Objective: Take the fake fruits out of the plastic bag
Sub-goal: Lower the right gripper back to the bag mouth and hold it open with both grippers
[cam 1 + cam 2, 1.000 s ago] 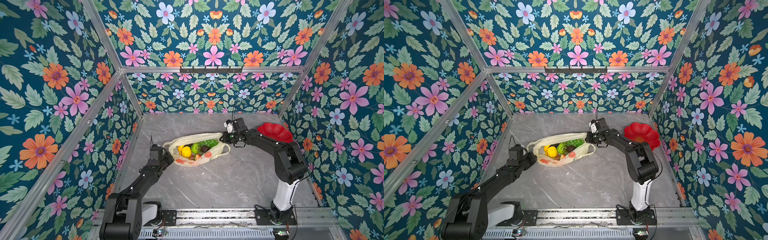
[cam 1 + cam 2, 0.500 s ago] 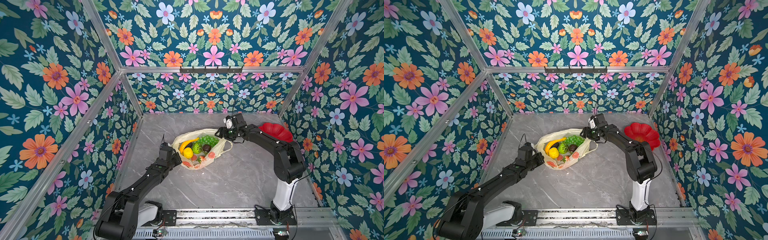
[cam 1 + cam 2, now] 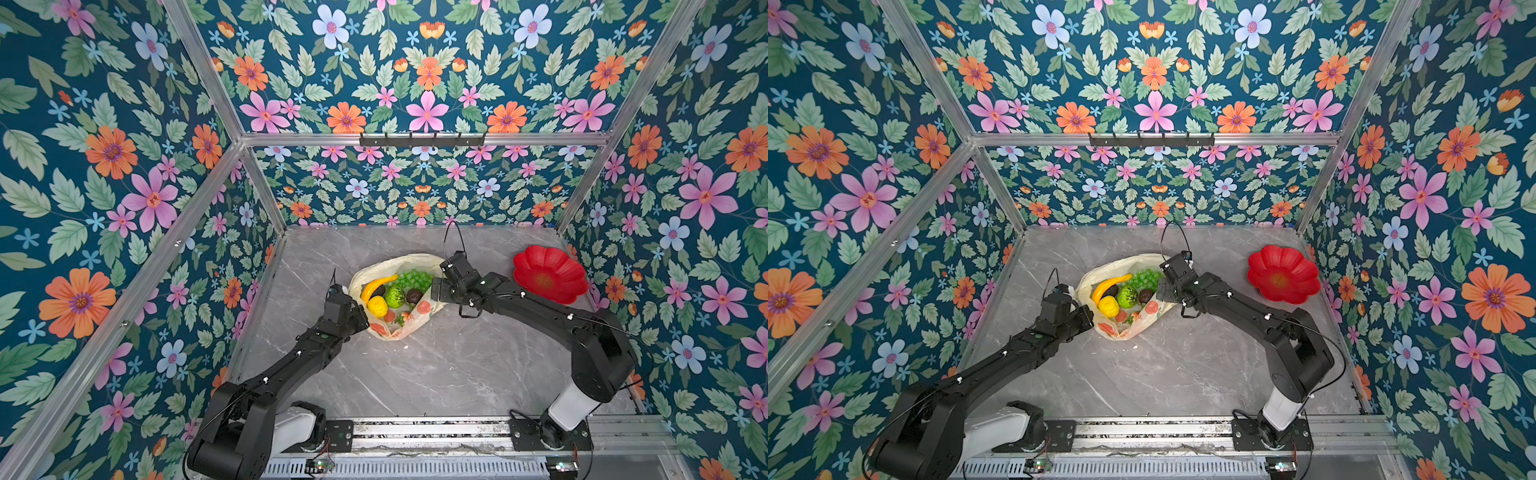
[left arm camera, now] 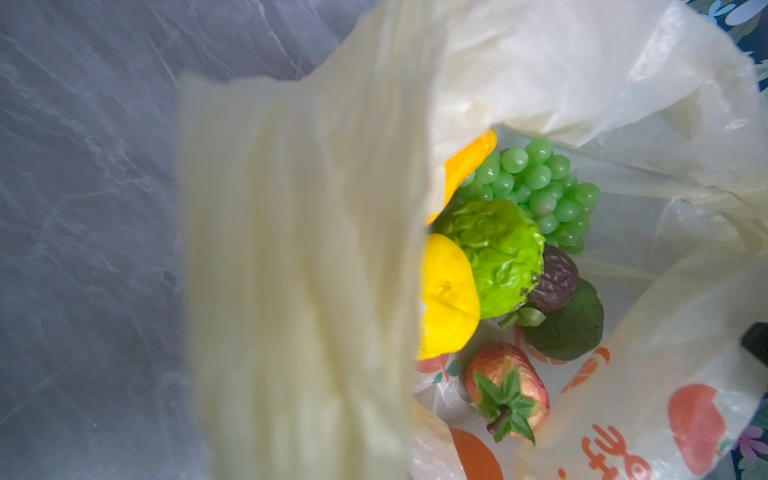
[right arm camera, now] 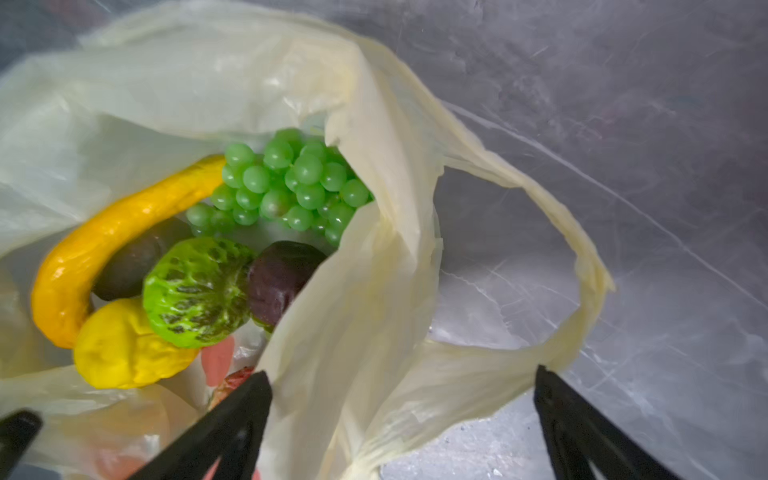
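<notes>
The plastic bag (image 3: 415, 261) was found lying open on the grey desk (image 3: 436, 374), with the fake fruits (image 3: 395, 296) all inside it: a banana (image 5: 104, 249), a grape bunch (image 5: 286, 187), a bumpy green ball (image 5: 195, 291), a lemon (image 5: 120, 353) and dark pieces (image 5: 282, 278). The left gripper (image 3: 365, 322) was closed on the bag's near-left edge, where a strip of plastic was drawn taut. The right gripper (image 5: 399, 415) was spread wide, and a loop handle (image 5: 582, 266) was seen between its jaws, not clamped. A red plate (image 3: 548, 274) was set well apart at the right.

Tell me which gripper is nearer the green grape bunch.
Right. The right gripper is open beside the green grape bunch; the left gripper pinches the plastic bag at its near-left edge.
</notes>
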Controlling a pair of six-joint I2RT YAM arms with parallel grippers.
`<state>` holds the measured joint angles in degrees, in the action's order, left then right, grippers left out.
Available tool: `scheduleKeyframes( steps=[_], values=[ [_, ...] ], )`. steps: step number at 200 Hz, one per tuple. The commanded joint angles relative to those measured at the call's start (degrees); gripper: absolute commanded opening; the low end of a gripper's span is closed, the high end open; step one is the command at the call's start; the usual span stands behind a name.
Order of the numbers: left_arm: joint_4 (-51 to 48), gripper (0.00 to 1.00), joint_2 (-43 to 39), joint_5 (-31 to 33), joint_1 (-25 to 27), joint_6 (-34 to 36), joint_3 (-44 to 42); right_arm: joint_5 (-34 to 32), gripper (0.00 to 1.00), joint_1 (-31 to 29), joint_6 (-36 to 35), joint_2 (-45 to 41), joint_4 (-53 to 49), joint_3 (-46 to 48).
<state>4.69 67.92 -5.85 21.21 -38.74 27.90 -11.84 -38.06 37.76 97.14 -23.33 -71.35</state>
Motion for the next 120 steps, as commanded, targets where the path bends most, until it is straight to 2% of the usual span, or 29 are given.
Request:
scheduleKeyframes(
  steps=[1,26,27,36,46,51,52,81,101,120],
  values=[
    [1.29,0.02,0.20,1.08,0.15,-0.28,-0.19,2.33,0.96,-0.27,3.30,1.84,3.93,-0.41],
    [0.49,0.02,-0.28,2.42,0.22,-0.61,-0.47,3.16,0.75,0.29,2.70,1.87,5.51,1.75],
    [0.45,0.02,-0.30,2.51,0.23,-0.58,-0.52,3.36,0.72,0.37,2.66,1.77,5.85,2.10],
    [-0.05,0.01,-0.57,3.29,0.15,-1.06,-0.67,4.97,0.63,1.66,2.59,1.14,7.76,3.97],
    [-0.20,0.00,-0.76,4.12,0.15,-1.73,-1.24,9.29,0.42,4.27,2.82,0.25,12.60,7.48],
    [-0.08,0.00,-0.95,4.57,0.02,-2.19,-1.52,12.11,0.38,5.45,3.08,-0.16,14.45,9.02],
    [-0.06,0.00,-0.99,4.68,-0.01,-2.25,-1.62,12.59,0.33,5.98,3.17,-0.37,15.88,9.74],
    [1.67,0.00,-1.15,4.19,-1.61,-5.02,-3.42,22.83,0.02,11.36,2.94,-0.94,26.07,15.25],
    [3.72,0.00,-0.36,1.28,-4.06,-6.94,-4.63,29.50,0.00,14.36,5.17,-0.58,35.62,19.77],
    [4.90,0.00,0.78,0.14,-4.38,-6.65,-4.69,31.71,0.00,15.43,6.62,0.97,41.09,22.05]
  ],
)
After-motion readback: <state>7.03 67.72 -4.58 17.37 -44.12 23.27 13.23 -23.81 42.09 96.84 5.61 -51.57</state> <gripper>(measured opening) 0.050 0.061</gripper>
